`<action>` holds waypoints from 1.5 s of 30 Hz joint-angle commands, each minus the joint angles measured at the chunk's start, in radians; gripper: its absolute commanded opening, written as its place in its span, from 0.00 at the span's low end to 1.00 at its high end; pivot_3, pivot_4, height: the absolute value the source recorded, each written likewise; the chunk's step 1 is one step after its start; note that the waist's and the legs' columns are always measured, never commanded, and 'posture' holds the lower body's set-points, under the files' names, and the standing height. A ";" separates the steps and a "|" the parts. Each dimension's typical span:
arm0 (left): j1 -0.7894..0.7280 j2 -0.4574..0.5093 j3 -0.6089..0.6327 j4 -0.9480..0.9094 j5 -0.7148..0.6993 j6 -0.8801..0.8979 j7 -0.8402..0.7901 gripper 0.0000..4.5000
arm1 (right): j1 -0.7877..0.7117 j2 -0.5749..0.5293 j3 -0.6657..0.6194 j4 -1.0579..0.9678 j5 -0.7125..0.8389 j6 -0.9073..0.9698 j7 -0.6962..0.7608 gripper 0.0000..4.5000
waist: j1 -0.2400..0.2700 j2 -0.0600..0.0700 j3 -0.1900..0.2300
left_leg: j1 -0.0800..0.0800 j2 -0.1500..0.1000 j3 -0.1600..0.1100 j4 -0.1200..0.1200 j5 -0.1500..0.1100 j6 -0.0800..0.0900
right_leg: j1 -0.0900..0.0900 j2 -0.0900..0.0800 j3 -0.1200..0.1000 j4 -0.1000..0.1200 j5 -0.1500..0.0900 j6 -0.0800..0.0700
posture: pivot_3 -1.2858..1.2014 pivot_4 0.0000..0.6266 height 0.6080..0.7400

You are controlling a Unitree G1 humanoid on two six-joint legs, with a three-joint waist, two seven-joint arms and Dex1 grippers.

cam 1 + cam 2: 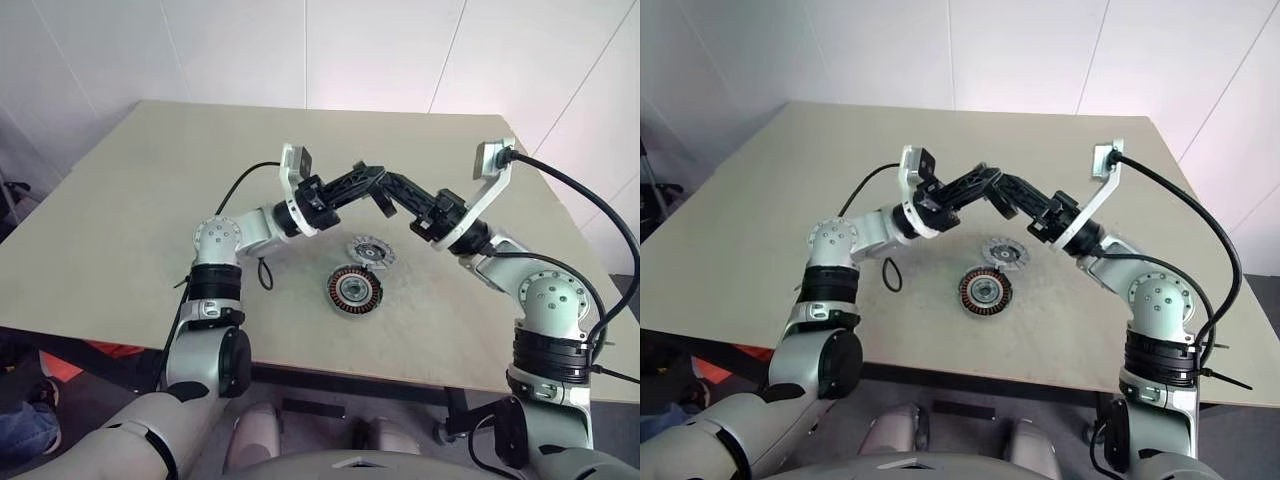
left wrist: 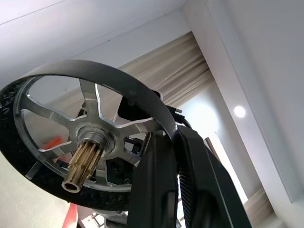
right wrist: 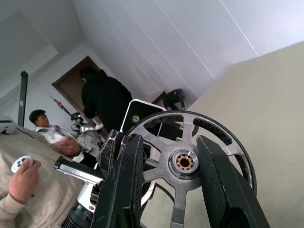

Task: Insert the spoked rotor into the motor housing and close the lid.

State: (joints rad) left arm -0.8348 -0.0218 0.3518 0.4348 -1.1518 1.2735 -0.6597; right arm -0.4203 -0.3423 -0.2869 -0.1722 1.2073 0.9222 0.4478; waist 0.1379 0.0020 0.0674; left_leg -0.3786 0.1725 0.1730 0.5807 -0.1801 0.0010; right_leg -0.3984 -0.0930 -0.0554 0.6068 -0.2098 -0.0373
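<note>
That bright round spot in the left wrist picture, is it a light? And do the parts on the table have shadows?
Left wrist view: yes, a glowing ceiling light behind the spoked rotor. Left eye view: the motor housing and lid cast only faint, soft shadows.

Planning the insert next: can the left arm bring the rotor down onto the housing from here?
Probably yes. The left gripper grips the spoked rotor above the table, and the motor housing lies uncovered just below, the lid beside it.
</note>
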 commanded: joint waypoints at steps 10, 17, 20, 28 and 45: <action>-0.022 -0.002 -0.014 -0.016 0.001 -0.031 -0.029 0.00 | 0.003 0.000 0.039 -0.048 0.005 0.006 0.031 0.06 | 0.001 0.000 0.000 | 0.000 0.000 0.000 0.000 0.000 0.000 | 0.000 0.000 0.000 0.000 0.000 0.000 | 0.52 0.00 1.00; -0.020 -0.002 -0.021 -0.013 0.017 -0.038 -0.041 0.00 | 0.000 -0.003 0.036 -0.048 -0.002 0.000 0.033 0.06 | 0.002 0.000 0.000 | 0.000 0.000 0.000 0.000 0.000 0.000 | 0.000 0.000 0.000 0.000 0.000 0.000 | 0.52 0.00 1.00; -0.014 0.000 -0.030 -0.018 0.032 -0.047 -0.045 0.00 | -0.002 -0.005 0.034 -0.048 -0.018 -0.014 0.029 0.06 | 0.002 0.000 0.000 | 0.000 0.000 0.000 0.000 0.000 0.000 | 0.000 0.000 0.000 0.000 0.000 0.000 | 0.52 0.00 1.00; 0.018 -0.004 -0.079 -0.068 0.101 -0.156 -0.070 0.00 | -0.006 -0.004 0.038 -0.047 -0.047 -0.028 0.032 0.06 | 0.009 0.000 0.000 | 0.000 0.000 0.000 0.000 0.000 0.000 | 0.000 0.000 0.000 0.000 0.000 0.000 | 0.52 0.00 1.00; 0.075 0.053 -0.124 -0.050 0.143 -0.130 -0.085 0.38 | -0.016 -0.005 0.027 -0.046 -0.065 -0.036 0.036 0.06 | 0.012 0.000 0.000 | 0.000 0.000 0.000 0.000 0.000 0.000 | 0.000 0.000 0.000 0.000 0.000 0.000 | 0.52 0.00 1.00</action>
State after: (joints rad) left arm -0.7708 0.0152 0.2413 0.3869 -1.0430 1.1434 -0.7571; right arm -0.4111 -0.3490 -0.2609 -0.1677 1.1006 0.8941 0.4486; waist 0.1501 0.0025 0.0671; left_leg -0.3783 0.1728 0.1730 0.5806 -0.1800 0.0009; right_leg -0.3985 -0.0927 -0.0554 0.6071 -0.2098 -0.0372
